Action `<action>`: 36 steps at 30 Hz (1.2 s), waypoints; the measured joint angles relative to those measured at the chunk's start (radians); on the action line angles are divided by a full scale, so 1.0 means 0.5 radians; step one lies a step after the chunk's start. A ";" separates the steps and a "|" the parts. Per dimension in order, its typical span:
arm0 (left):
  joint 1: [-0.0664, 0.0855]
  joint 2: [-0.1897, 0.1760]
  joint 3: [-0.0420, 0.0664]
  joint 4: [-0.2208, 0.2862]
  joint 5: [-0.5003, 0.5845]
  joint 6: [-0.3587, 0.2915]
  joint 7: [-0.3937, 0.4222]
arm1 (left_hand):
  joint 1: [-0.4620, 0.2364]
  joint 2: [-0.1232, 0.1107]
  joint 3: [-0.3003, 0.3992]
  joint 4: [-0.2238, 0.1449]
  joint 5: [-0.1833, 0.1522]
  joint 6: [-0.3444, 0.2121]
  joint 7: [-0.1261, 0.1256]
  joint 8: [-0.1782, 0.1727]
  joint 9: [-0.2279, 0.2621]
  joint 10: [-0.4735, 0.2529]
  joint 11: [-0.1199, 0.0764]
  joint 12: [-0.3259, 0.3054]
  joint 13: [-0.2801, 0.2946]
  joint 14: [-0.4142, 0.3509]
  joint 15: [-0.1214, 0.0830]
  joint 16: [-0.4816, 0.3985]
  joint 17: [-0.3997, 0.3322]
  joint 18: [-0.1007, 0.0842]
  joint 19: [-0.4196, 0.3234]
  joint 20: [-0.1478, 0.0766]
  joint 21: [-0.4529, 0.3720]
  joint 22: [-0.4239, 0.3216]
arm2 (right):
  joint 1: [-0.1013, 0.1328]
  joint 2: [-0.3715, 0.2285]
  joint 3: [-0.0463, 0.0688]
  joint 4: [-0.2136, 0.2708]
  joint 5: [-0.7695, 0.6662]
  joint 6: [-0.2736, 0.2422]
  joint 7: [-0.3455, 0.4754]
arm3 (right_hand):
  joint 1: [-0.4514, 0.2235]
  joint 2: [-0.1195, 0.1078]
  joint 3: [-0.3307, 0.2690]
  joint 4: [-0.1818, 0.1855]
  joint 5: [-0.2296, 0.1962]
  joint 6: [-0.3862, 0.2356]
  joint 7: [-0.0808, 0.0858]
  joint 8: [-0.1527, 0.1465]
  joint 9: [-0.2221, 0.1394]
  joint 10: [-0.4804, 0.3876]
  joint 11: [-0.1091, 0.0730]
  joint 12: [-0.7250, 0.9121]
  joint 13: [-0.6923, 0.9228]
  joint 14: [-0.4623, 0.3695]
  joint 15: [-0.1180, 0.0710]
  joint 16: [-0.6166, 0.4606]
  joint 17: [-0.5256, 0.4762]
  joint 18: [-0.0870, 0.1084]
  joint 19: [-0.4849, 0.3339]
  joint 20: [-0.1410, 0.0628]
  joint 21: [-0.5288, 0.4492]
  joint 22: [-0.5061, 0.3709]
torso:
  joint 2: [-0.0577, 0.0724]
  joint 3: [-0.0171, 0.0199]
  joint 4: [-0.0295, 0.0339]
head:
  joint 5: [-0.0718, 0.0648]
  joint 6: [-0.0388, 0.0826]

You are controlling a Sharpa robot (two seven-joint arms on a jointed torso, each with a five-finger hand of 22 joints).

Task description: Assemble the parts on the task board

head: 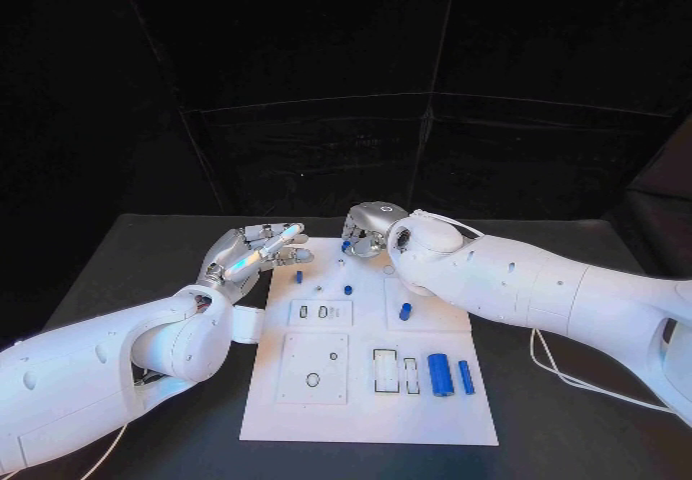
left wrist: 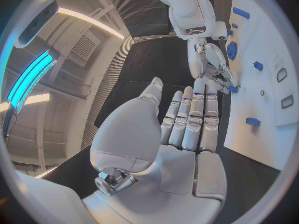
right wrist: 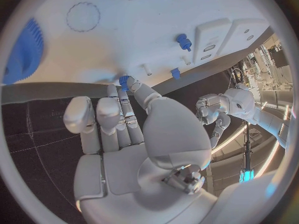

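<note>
A: Where is the task board (head: 433, 420)?

B: It lies flat in the middle of the black counter (head: 577, 420). Near its close edge two blue cylinders (head: 440, 375) stand side by side, next to the rectangular slots. A small blue peg (head: 405, 310) sits around the board's middle, and more small blue pieces stand toward its far edge.

A: And the right robot hand (head: 372, 230)?

B: It is at the board's far edge. In the right wrist view its fingertips (right wrist: 127, 82) pinch a small blue gear (right wrist: 126, 79) just at the board's rim; the other fingers lie curled beside it.

A: The left robot hand (head: 257, 250)?

B: It hovers beside the board's far left corner, fingers straight and together, holding nothing.
</note>
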 measured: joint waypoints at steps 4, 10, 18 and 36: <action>0.001 0.001 0.000 -0.001 0.000 0.008 -0.009 | 0.000 0.000 0.000 0.000 0.000 0.000 0.000 0.000 0.000 0.000 0.000 0.000 0.000 0.000 0.000 0.000 0.000 0.000 0.000 0.000 0.000 -0.001 | 0.002 0.003 0.000 -0.003 0.000 -0.001 -0.001 | 0.014 -0.050 -0.036 0.036 0.000 -0.157 0.002 0.000 -0.002 -0.118 0.008 0.000 -0.001 -0.035 0.018 -0.081 -0.126 0.006 -0.102 0.010 -0.077 -0.137 | 0.000 0.0000 -0.001 | 0.002 -0.002; 0.001 0.001 0.000 -0.003 0.000 0.021 -0.021 | 0.000 0.000 0.000 0.000 0.000 0.000 0.000 0.000 -0.002 0.000 0.000 0.000 0.000 -0.007 0.007 0.000 0.000 0.000 0.000 0.000 0.000 -0.002 | 0.004 -0.053 0.000 0.067 0.005 -0.024 0.005 | 0.039 -0.076 -0.104 0.094 0.028 -0.261 0.008 0.000 0.001 -0.193 0.016 0.035 -0.001 -0.061 0.025 -0.138 -0.226 0.032 -0.173 0.018 -0.145 -0.252 | 0.000 0.0004 -0.003 | 0.003 -0.002; 0.002 -0.016 0.000 -0.005 0.000 0.033 -0.030 | 0.000 0.000 0.000 0.000 0.000 0.000 0.000 0.000 -0.002 0.000 0.000 0.000 -0.001 -0.007 0.007 0.000 0.001 0.000 0.000 0.000 -0.008 -0.004 | 0.007 -0.370 0.011 0.388 0.069 -0.096 0.011 | 0.049 -0.086 -0.172 0.159 0.098 -0.105 0.006 0.049 0.025 0.061 -0.016 0.231 0.049 -0.018 -0.003 -0.050 -0.100 0.033 -0.065 0.007 -0.086 -0.118 | 0.000 0.0031 -0.010 | 0.005 0.001; 0.002 -0.048 0.000 0.012 0.000 0.043 -0.033 | -0.007 0.007 0.000 0.000 0.000 0.000 0.000 0.000 -0.002 0.000 0.000 0.000 -0.001 -0.007 0.007 0.000 0.001 0.000 0.000 0.000 -0.008 -0.003 | 0.015 -0.764 0.067 0.600 0.426 0.051 -0.092 | 0.299 -0.217 -0.866 0.867 0.272 -0.215 -0.046 0.056 0.013 0.211 -0.094 1.527 1.317 0.046 -0.075 0.517 0.795 -0.048 0.280 -0.059 0.181 0.395 | -0.005 0.0178 -0.057 | -0.021 0.034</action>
